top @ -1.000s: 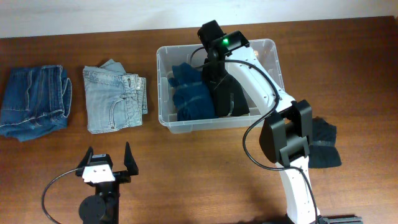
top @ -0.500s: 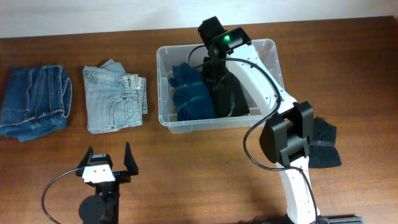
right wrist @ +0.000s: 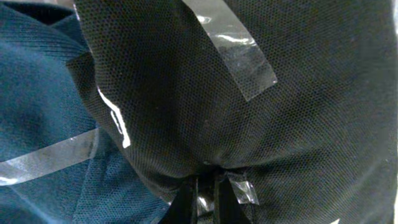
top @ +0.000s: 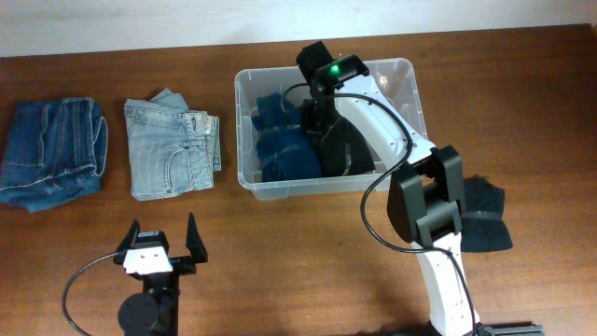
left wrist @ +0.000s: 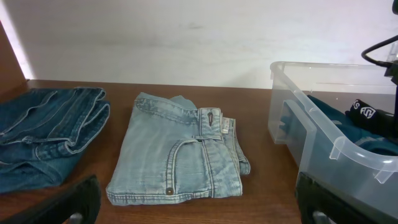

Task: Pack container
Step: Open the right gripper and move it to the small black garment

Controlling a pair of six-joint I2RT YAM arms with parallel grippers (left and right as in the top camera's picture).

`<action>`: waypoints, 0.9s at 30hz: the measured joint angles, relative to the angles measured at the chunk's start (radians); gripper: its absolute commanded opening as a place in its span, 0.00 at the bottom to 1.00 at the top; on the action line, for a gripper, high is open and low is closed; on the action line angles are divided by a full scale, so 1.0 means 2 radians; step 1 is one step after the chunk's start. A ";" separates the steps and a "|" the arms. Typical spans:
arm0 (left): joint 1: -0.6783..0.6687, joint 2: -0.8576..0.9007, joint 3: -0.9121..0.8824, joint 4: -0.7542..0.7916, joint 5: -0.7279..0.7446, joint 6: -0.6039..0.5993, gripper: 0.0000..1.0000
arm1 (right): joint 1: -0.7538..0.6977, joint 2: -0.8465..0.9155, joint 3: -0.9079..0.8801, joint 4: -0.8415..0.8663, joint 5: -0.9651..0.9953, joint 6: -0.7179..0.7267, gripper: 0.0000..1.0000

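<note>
The container is a clear plastic tub at the back middle of the table. It holds a dark blue garment on the left and a black garment on the right. My right gripper reaches down into the tub. In the right wrist view its fingers are shut on a pinched fold of the black mesh garment, beside the blue one. My left gripper is open and empty near the front edge. In the left wrist view it faces the folded light blue jeans.
Folded light blue jeans lie left of the tub. Folded dark blue jeans lie at the far left. Another dark garment lies on the table by the right arm's base.
My right gripper has shifted slightly down and toward the front edge inside the tub with the black garment. The left arm has not moved.
</note>
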 measured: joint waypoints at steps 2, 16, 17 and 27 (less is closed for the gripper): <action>0.000 0.000 0.000 0.000 0.000 0.000 0.99 | 0.000 0.000 0.000 0.000 -0.003 0.000 0.05; 0.000 0.000 0.000 0.000 0.000 0.000 0.99 | -0.055 -0.105 0.156 -0.194 0.025 -0.057 0.99; 0.000 0.000 0.000 0.000 0.000 0.000 0.99 | -0.068 -0.130 0.174 -0.213 0.035 -0.058 0.99; 0.000 0.000 0.000 0.000 0.000 0.000 1.00 | -0.160 -0.253 0.175 -0.246 0.061 -0.094 0.98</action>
